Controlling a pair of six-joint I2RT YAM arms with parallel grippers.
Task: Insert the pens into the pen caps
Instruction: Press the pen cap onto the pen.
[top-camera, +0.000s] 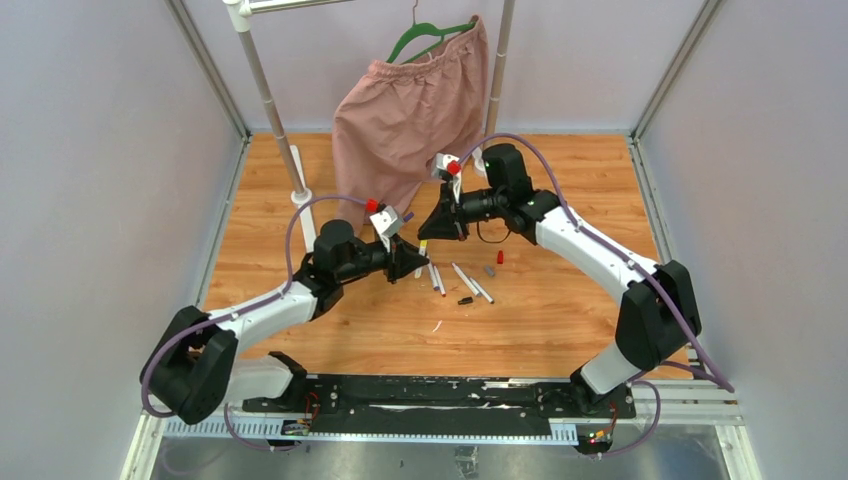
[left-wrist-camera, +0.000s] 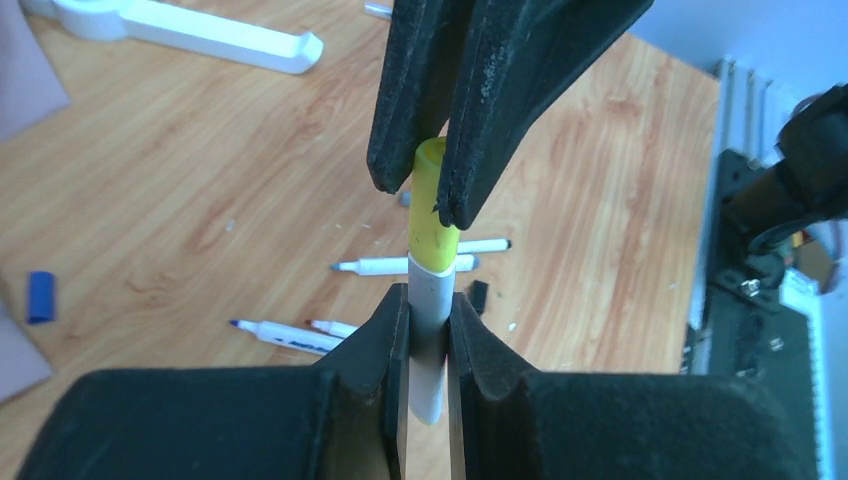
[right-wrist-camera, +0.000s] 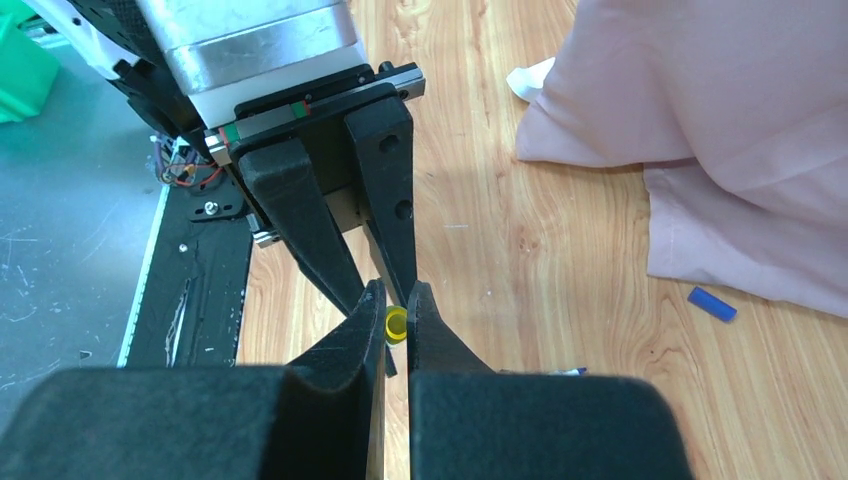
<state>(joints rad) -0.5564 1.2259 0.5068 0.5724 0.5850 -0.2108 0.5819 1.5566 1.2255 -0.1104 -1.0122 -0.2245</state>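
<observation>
From above, the left gripper (top-camera: 415, 260) and the right gripper (top-camera: 430, 230) meet tip to tip over the middle of the wooden tabletop (top-camera: 560, 330). A yellow cap (top-camera: 423, 244) shows as a small spot between them. Just beside them on the wood lie several loose pens (top-camera: 465, 280), with a red cap (top-camera: 500, 257), a grey cap (top-camera: 490, 270) and a black cap (top-camera: 465, 299) close by. Pink shorts (top-camera: 410, 120) hang on a green hanger (top-camera: 425, 35) at the far side.

The left wrist camera shows its own jaws closed on the barrel of a white pen (left-wrist-camera: 428, 380), which stands upright between them. The yellow cap sits on the pen's upper end, pinched from above by the right arm's jaws. A pale collar shows where cap and barrel meet, and the cap seems to be on the pen, though I cannot tell if it is pushed fully home. On the tabletop behind lie the loose pens, the black cap, a blue cap (left-wrist-camera: 40, 296) off to the left and the white rack foot (left-wrist-camera: 200, 30).

The right wrist camera shows its own jaws shut on the yellow cap, whose round end faces the lens. The left arm's jaws come in from the opposite side and converge just behind it. The blue cap lies near the edge of the pink shorts.
</observation>
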